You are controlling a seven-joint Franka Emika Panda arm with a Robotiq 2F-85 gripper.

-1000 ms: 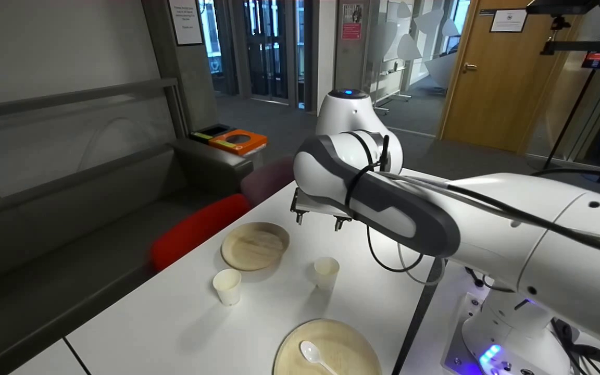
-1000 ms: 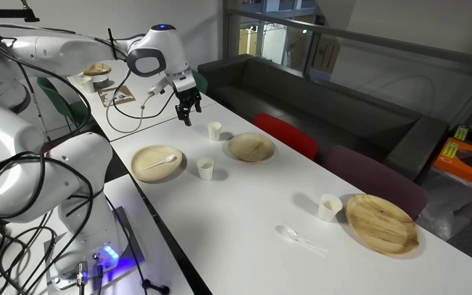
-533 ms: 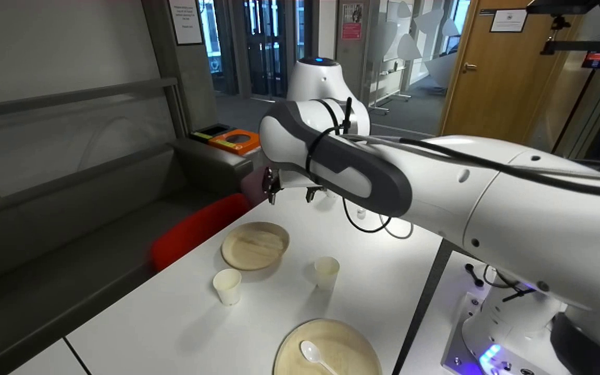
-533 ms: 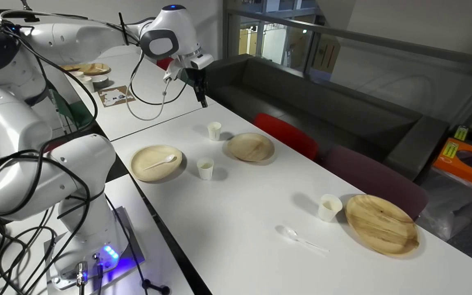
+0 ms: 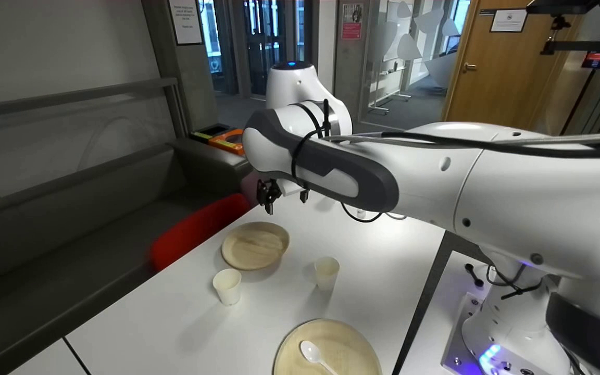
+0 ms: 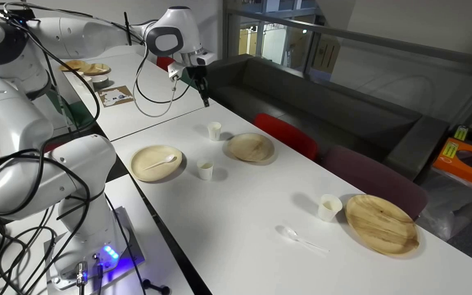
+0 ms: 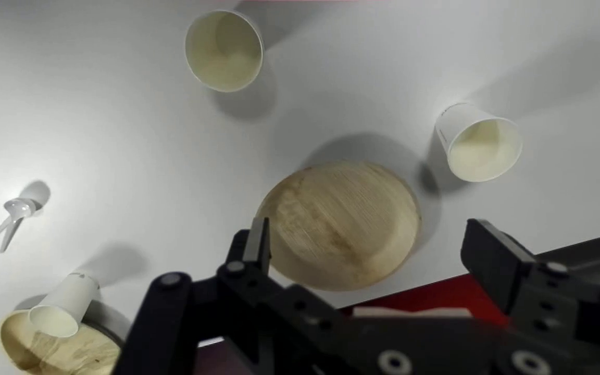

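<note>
My gripper (image 7: 366, 224) is open and empty in the wrist view, its black fingers wide apart. It hangs above the table, touching nothing, in both exterior views (image 5: 287, 204) (image 6: 205, 102). A round wooden plate (image 7: 341, 224) shows between and beyond the fingers; it lies by the red chair (image 6: 251, 147). One white paper cup (image 7: 479, 143) stands beside this plate, and another cup (image 7: 224, 51) stands farther from it. Another wooden plate (image 6: 144, 157) holds a white spoon (image 6: 160, 162). A third cup (image 6: 329, 208) stands by a third plate (image 6: 382, 225), with a loose spoon (image 6: 301, 239) near them.
A red chair (image 5: 198, 226) and a purple chair (image 6: 375, 180) stand along the table edge, with a dark sofa (image 6: 322, 98) behind. A cardboard piece (image 6: 115, 96), a metal bowl (image 6: 100, 82) and more plates (image 6: 96, 68) lie at the table's far end. Cables hang from the arm.
The arm and open gripper have moved left in an exterior view, rising and then dropping slightly; elsewhere they moved right and up. The plates, cups and spoons have not moved.
</note>
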